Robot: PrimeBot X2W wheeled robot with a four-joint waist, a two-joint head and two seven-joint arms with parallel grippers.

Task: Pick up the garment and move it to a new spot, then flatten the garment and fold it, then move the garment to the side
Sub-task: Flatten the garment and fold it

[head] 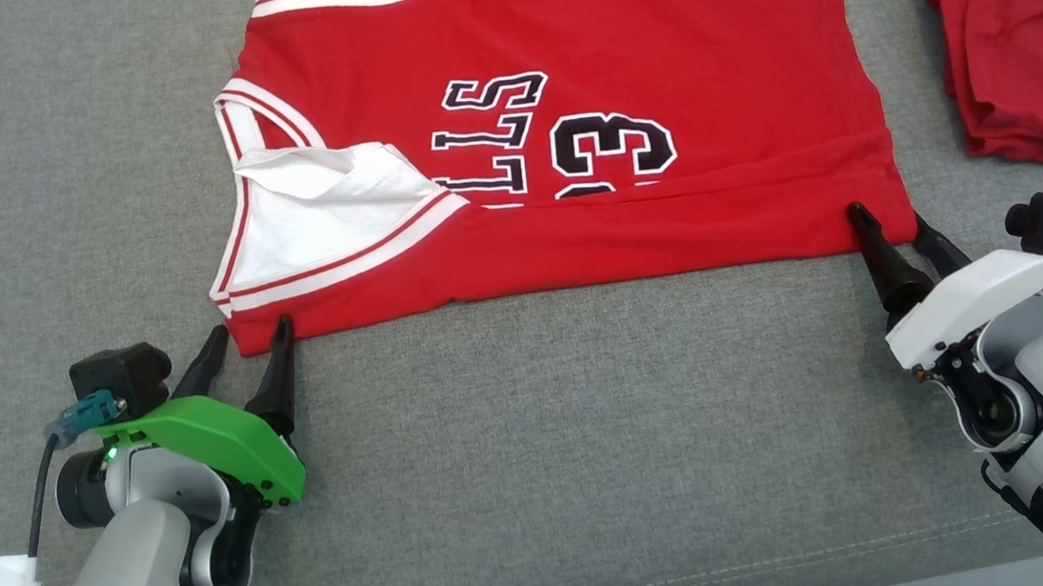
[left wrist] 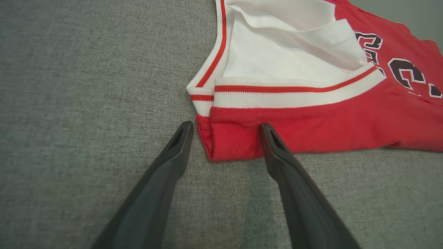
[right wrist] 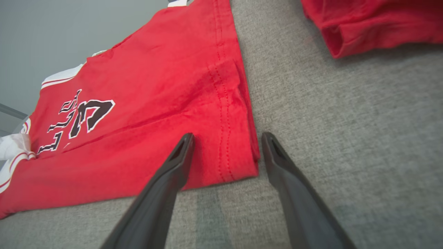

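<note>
Head view: red garment (head: 559,88) lies flat on the grey surface (head: 534,426), left claw (head: 251,327) and right claw (head: 887,213) both released astride its near corners; folding appears in hand, and the next move calls for even pinches on both corners.

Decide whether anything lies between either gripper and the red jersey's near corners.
Nothing visible does. The left gripper and the right gripper, both open, each straddle a near corner of the red jersey on the grey surface. The other red garment lies apart, off to the right.
</note>
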